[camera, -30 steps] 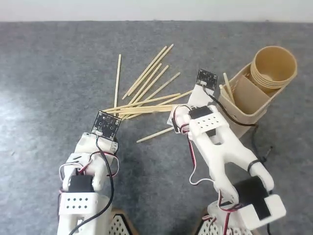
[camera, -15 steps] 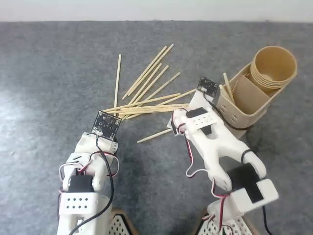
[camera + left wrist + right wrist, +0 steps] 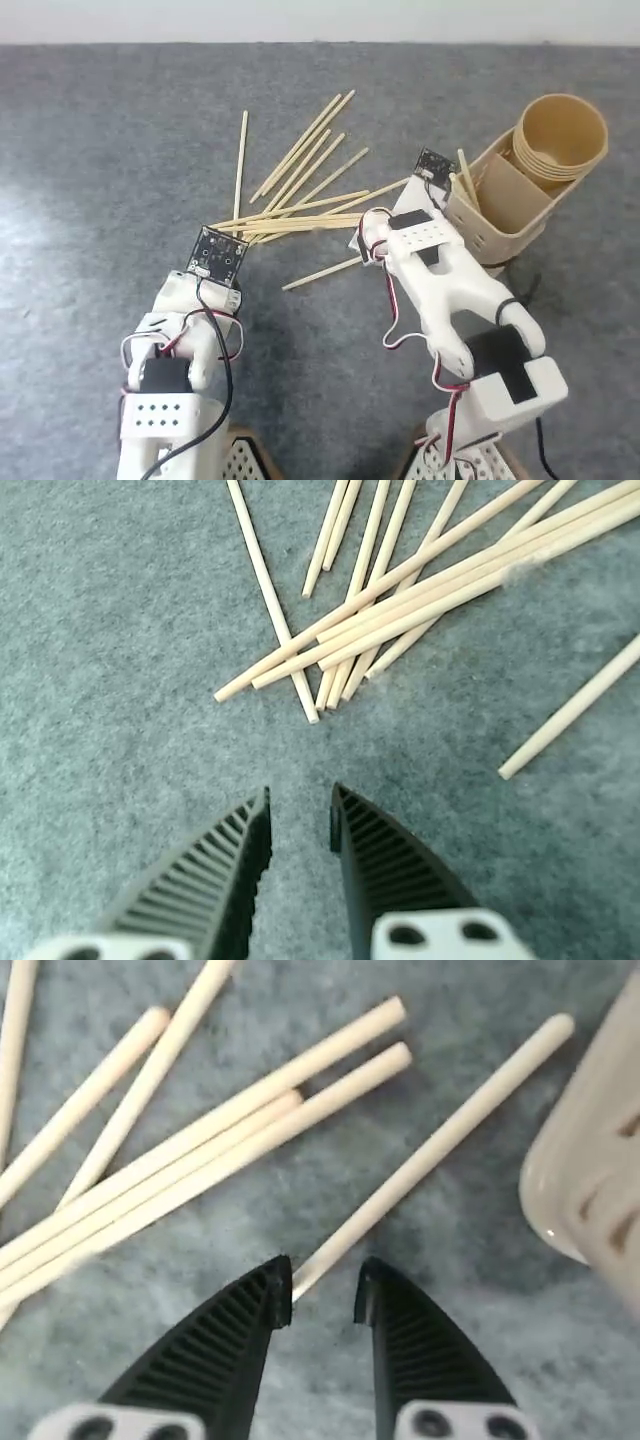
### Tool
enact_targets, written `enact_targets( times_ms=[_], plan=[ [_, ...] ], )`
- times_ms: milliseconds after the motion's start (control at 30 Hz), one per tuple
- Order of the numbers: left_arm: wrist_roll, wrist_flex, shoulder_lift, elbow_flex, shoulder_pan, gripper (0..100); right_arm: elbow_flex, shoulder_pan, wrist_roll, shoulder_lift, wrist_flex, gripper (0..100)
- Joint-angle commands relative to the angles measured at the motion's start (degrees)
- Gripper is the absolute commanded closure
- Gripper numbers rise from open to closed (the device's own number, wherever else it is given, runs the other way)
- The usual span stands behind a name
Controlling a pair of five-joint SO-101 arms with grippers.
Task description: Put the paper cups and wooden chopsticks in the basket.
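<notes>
Right gripper (image 3: pixel 322 1292) has shifted toward the basket (image 3: pixel 485 228).

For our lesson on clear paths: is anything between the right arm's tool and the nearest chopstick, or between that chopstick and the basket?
Nothing visible does. The right tool is open, the chopstick running between its tips; only bare grey mat lies between it and the basket.

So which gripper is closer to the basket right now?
Right. The right gripper sits just beside the basket, not touching; the left gripper is short of the chopstick pile, well away.
</notes>
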Motion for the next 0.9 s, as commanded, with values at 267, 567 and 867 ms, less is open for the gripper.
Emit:
enact_targets(
  times_ms=[267, 567, 867],
  plan=[
    [0.4, -1.2, -0.4, -0.3, -0.1, 90, -4.0, 1.9, -0.4, 2.4, -4.4, 88.0],
    [0.4, -1.2, -0.4, -0.3, -0.1, 90, -14.4, 1.7, -0.7, 11.8, 6.1, 96.9],
    [0.4, -1.2, -0.4, -0.3, -0.1, 90, -18.3, 2.4, -0.4, 13.3, 13.8, 99.1]
  ],
)
